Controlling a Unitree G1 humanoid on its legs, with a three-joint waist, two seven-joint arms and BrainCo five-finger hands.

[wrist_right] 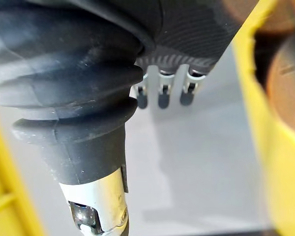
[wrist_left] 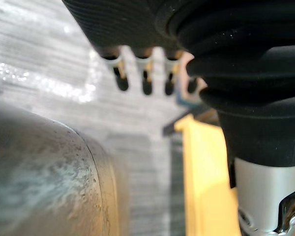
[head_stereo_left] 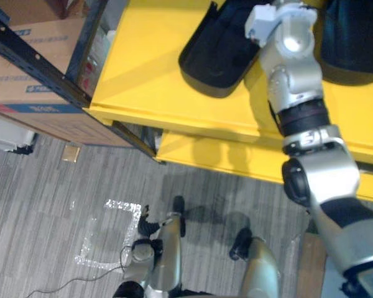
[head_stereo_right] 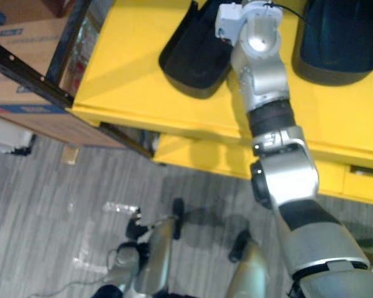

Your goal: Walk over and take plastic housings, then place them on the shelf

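Two black plastic housings lie on the yellow shelf top: one shallow and scoop-shaped, the other bulkier at the far right. My right arm reaches up across the shelf between them, and its hand passes beyond the top edge of the eye views. In the right wrist view the right hand is held out about level with relaxed fingers and nothing in them, over a grey surface between yellow walls. My left hand hangs low over the floor, and its fingers are relaxed and hold nothing.
A second yellow shelf level juts out below the top one. At the left a dark metal rack holds cardboard boxes. White tape marks lie on the grey floor.
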